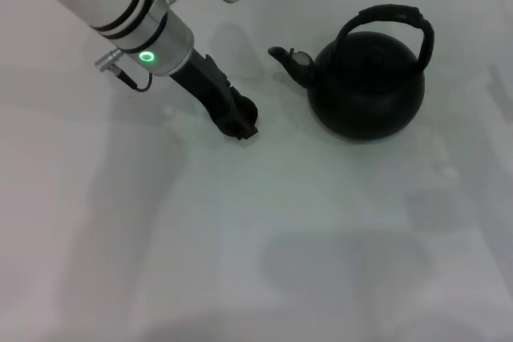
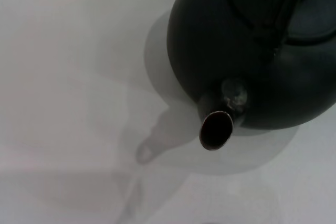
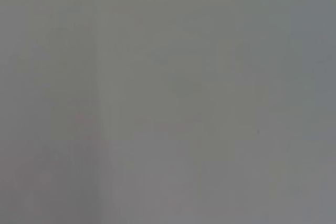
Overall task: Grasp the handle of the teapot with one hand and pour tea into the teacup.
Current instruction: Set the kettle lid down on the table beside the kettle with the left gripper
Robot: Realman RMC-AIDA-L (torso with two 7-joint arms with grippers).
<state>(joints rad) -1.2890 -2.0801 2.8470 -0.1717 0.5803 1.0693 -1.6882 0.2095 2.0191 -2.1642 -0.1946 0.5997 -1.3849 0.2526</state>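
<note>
Sitting upright on the white desk (image 1: 337, 222), the teapot (image 1: 367, 90) is on your right side of the head view, its round black body resting flat. Its handle (image 1: 390, 20) arches over the lid, free of any grip, and its short spout (image 1: 287, 57) points toward your left arm. From the left wrist camera you look down on the same teapot (image 2: 262, 51), with the open mouth of the spout (image 2: 216, 130) facing the lens and a soft shadow spread on the desk (image 2: 68, 77) beside it.

Just beside the spout, a little nearer to you, your left hand (image 1: 239, 122) is low over the desk at the end of the white forearm that comes in from the upper left, a green ring lit on its wrist. A small round dark shape sits at the fingertips; it may be the teacup (image 1: 247, 107), but you cannot tell for sure; the fingers are parted.

Your right hand does not appear in the head view, and the right wrist camera shows only a plain grey surface.
</note>
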